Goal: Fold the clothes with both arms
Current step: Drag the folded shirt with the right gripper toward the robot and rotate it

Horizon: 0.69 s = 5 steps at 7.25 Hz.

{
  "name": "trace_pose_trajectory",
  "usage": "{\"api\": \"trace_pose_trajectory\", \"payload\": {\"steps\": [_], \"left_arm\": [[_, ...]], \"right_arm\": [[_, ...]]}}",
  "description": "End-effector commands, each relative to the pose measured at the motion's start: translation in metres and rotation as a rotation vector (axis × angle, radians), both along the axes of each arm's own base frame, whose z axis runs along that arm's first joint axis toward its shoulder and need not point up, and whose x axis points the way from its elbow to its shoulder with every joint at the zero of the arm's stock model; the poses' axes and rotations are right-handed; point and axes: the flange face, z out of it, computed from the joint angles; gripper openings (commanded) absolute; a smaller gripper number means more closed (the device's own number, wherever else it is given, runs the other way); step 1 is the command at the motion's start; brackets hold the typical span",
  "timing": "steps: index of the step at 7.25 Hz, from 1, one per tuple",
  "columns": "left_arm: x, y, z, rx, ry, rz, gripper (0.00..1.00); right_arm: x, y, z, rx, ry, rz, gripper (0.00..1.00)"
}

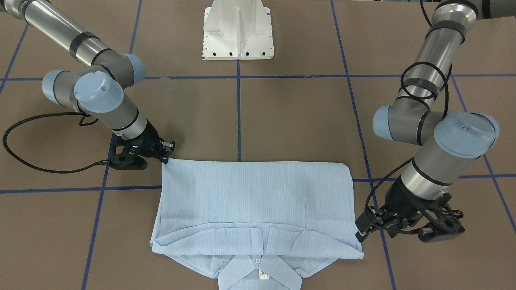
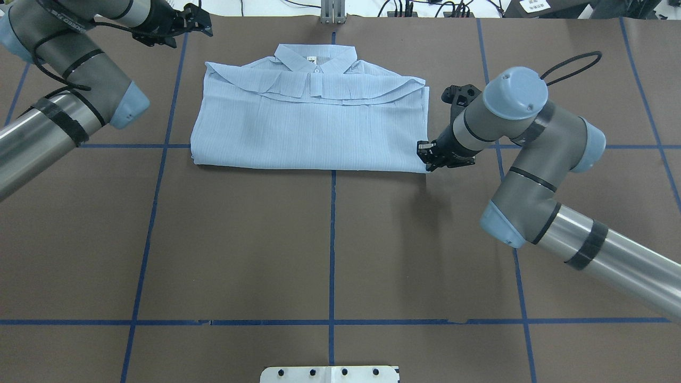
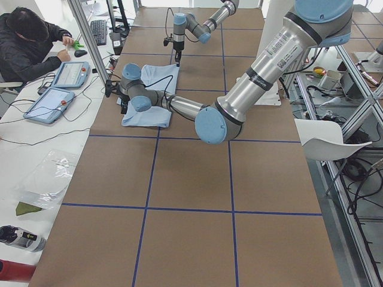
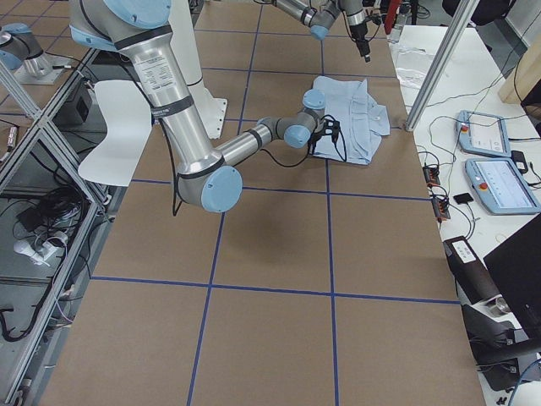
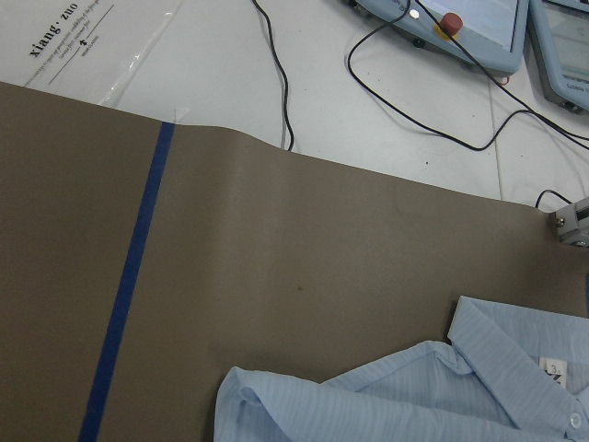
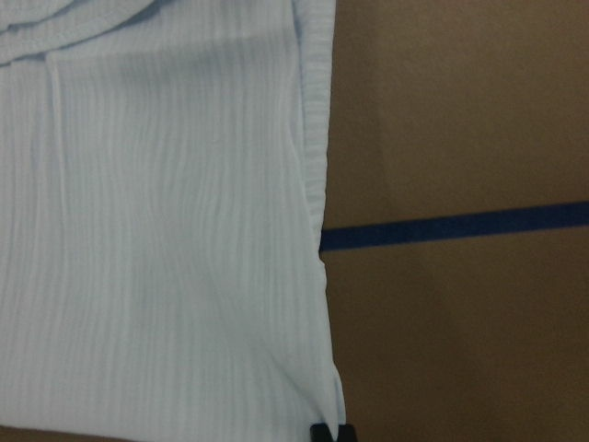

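Note:
The clothes are one pale blue shirt (image 2: pixel 308 127), lying flat on the brown table and folded to a rectangle, with its collar (image 1: pixel 258 274) on the side away from the robot. My right gripper (image 2: pixel 426 159) is low at the shirt's near right corner and shut on the fabric edge there. In the right wrist view its fingertips (image 6: pixel 329 433) touch that corner of the shirt (image 6: pixel 166 230). My left gripper (image 2: pixel 205 20) is raised beyond the shirt's far left corner, apart from it and open. The left wrist view looks down on the shirt's collar (image 5: pixel 515 354).
Blue tape lines (image 2: pixel 332 239) divide the brown table cover. The white pedestal base (image 1: pixel 238 32) stands at the robot's side. Past the table's far edge are cables and teach pendants (image 5: pixel 460 23). A person (image 3: pixel 30 42) sits at the desk there.

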Motion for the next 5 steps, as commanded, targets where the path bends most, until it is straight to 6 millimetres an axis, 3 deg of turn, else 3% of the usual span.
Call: {"api": "trace_pose_trajectory", "payload": {"steps": [1, 3, 4, 5], "left_arm": [[-0.003, 0.002, -0.005, 0.009, 0.006, -0.002, 0.97], [-0.008, 0.01, -0.001, 0.015, 0.01, -0.002, 0.97], [-0.009, 0.013, -0.001, 0.019, 0.013, -0.004, 0.97], [-0.01, 0.013, -0.002, 0.021, 0.013, -0.003, 0.97]], "right_arm": [[0.056, 0.051, 0.017, -0.001, -0.025, -0.02, 0.0], [0.102, 0.1, 0.036, -0.011, -0.011, -0.028, 0.0], [0.12, 0.133, 0.044, -0.02, -0.003, -0.055, 0.0], [0.127, 0.178, 0.042, -0.021, -0.003, -0.119, 0.0]]}}
